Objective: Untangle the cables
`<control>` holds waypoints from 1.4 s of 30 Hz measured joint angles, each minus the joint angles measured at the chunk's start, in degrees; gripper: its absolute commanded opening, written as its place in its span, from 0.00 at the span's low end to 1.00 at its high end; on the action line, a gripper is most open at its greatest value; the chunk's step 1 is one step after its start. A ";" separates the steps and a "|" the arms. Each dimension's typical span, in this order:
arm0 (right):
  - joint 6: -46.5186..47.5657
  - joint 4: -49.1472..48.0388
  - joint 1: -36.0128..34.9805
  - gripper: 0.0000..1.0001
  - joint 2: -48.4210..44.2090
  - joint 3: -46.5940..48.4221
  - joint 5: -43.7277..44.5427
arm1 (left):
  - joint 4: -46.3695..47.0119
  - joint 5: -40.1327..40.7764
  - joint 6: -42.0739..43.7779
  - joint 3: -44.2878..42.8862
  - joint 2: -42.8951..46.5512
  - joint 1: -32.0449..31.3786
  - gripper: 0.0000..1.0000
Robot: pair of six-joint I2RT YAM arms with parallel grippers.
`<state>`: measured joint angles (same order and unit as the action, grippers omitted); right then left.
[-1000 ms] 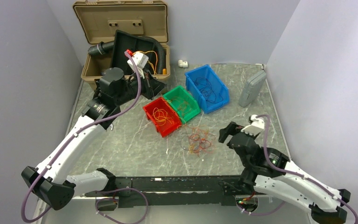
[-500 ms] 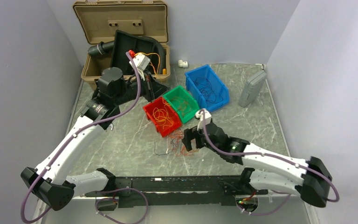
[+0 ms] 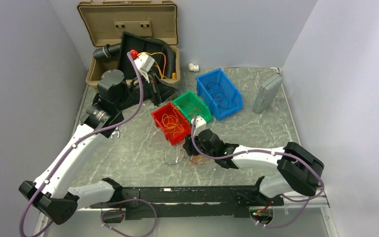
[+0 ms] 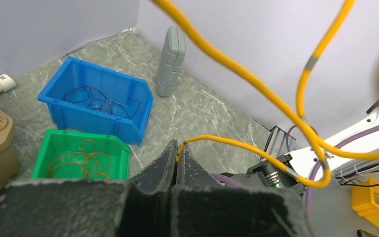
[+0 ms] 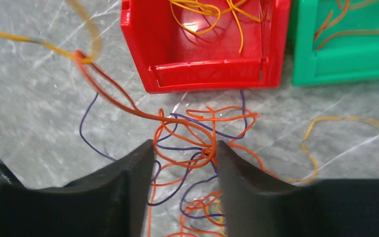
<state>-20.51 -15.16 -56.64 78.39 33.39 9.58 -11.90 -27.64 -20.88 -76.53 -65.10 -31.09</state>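
A tangle of thin orange and purple cables [image 5: 197, 143] lies on the marble table in front of the red bin [image 5: 207, 74]. My right gripper [image 5: 183, 148] is down over it, jaws apart, with several loops between the fingers; an orange loop touches the right finger [image 5: 237, 173]. In the top view the right gripper [image 3: 190, 147] is at the tangle [image 3: 177, 157]. My left gripper [image 4: 180, 146] is held high near the toolbox and is shut on a thick yellow cable [image 4: 237, 148] that loops up past the camera. In the top view the left gripper [image 3: 170, 91] is behind the red bin.
Red bin [image 3: 159, 114], green bin [image 3: 183, 98] and blue bin [image 3: 205, 79] stand in a row and hold sorted wires. An open tan toolbox [image 3: 128, 29] with a black hose is at the back left. A grey case [image 3: 267, 93] lies at the right, a white fitting [image 3: 193, 67] at the back.
My right arm has swept left from the table's right side to the tangle before the red bin, and its jaws have narrowed. The left arm has shifted slightly back.
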 measured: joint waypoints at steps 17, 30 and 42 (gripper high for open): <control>-28.00 24.20 7.52 0.36 -32.24 -12.81 24.28 | -2.32 11.21 0.70 0.17 5.66 0.04 0.00; -4.44 12.37 9.16 0.95 -33.20 -13.42 -0.72 | -2.40 6.86 0.28 0.50 3.91 0.28 0.00; 5.27 -5.25 8.39 0.89 -7.76 0.63 -18.29 | -3.08 4.92 0.28 -1.29 3.74 0.28 0.00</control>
<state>-15.25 -20.40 -48.25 70.63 34.02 -8.71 -14.98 -22.72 -20.60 -77.82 -61.36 -30.81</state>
